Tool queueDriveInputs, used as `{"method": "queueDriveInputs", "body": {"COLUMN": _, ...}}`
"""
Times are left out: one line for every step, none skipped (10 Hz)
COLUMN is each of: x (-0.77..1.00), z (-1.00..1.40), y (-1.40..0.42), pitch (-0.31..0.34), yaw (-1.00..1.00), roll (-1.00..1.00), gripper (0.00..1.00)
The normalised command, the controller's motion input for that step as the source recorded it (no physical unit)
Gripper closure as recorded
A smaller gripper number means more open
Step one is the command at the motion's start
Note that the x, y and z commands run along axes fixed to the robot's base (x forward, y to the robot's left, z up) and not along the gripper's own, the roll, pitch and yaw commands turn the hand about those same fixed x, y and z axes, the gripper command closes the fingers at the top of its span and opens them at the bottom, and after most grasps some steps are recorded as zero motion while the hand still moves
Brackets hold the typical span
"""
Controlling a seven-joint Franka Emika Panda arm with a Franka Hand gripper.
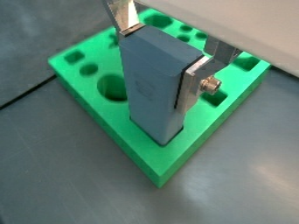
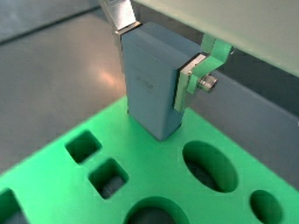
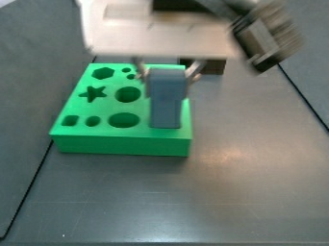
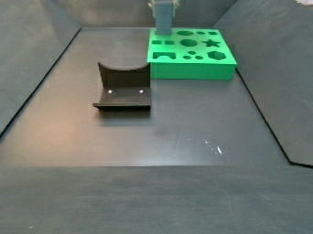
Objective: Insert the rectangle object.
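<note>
The grey-blue rectangle object (image 1: 156, 87) stands upright between my gripper's (image 1: 160, 57) silver fingers, one plate on each narrow side, and it also shows in the other wrist view (image 2: 149, 83). The gripper (image 2: 156, 54) is shut on it. Its lower end is down at the green board (image 1: 87, 74) with shaped holes, near one edge of the board (image 2: 70, 188). I cannot tell whether the end sits in a hole. In a side view the block (image 3: 167, 98) stands at the right part of the board (image 3: 90, 125) under the gripper (image 3: 168, 69). In a side view it (image 4: 163, 16) is at the board's (image 4: 192, 66) far left corner.
A dark brown block with a curved notch (image 4: 123, 89) lies on the dark floor, nearer than the board and to its left. Grey walls slope up around the floor. The board holds round, square, star and hexagon holes (image 3: 92, 93).
</note>
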Motion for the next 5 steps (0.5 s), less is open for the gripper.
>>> {"method": "queueDriveInputs", "body": {"x": 0.00, "z": -0.68, "y": -0.04, "pitch": -0.131, "yaw": -0.01, "roll": -0.08, "gripper": 1.00}}
{"method": "queueDriveInputs", "body": {"x": 0.00, "z": -0.54, "y": 0.00, "pitch": -0.234, "yaw": 0.00, "roll": -0.20, "gripper": 1.00}}
{"method": "queueDriveInputs", "body": {"x": 0.00, "z": -0.57, "y": 0.05, "pitch": -0.166, "yaw": 0.00, "roll": -0.24, "gripper": 1.00}}
{"method": "queueDriveInputs", "body": {"x": 0.00, "z": -0.61, "y": 0.00, "pitch": -0.190, "yaw": 0.00, "roll": -0.18, "gripper": 1.00}}
{"method": "queueDriveInputs", "body": {"x": 0.00, "z": -0.68, "y": 0.00, "pitch": -0.149, "yaw": 0.00, "roll": -0.16, "gripper": 1.00}}
